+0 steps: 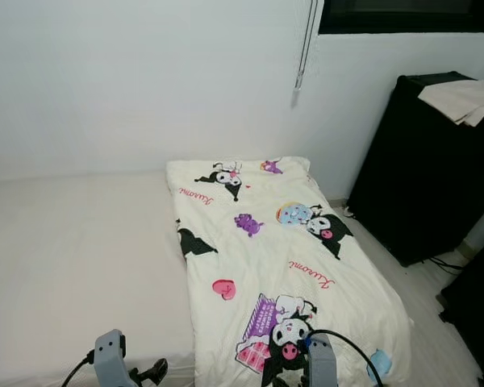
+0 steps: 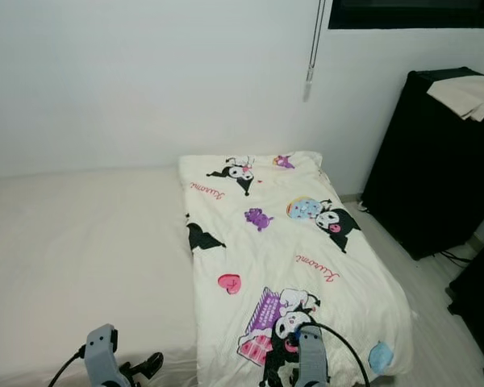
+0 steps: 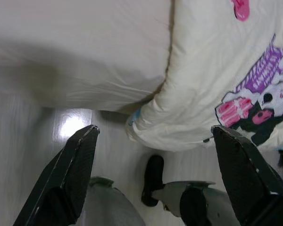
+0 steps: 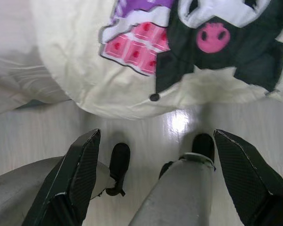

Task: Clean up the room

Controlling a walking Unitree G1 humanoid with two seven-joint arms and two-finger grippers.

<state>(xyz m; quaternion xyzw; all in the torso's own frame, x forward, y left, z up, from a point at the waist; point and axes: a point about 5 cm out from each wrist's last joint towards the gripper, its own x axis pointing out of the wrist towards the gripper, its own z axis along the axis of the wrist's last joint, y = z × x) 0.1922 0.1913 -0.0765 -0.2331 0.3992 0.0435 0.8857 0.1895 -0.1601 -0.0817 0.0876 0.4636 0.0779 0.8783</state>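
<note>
This is a bedroom in a home. A low mattress [image 1: 73, 266] in a plain cream sheet lies against a bare white wall [image 1: 145, 81], and a cream duvet [image 1: 282, 258] printed with cartoon characters and hearts covers its right side, hanging over the front edge. A black cabinet [image 1: 423, 169] stands in the right corner with folded pale cloth [image 1: 464, 98] on top. A blind cord [image 1: 305, 48] hangs beside a dark window [image 1: 403, 14], over pale wood-look flooring [image 1: 436, 322].

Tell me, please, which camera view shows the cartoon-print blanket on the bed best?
The left eye view: the blanket lies there whole, spread over the right side of the bed. The right eye view shows nearly the same. Both wrist views catch just its near edge hanging toward the floor.
</note>
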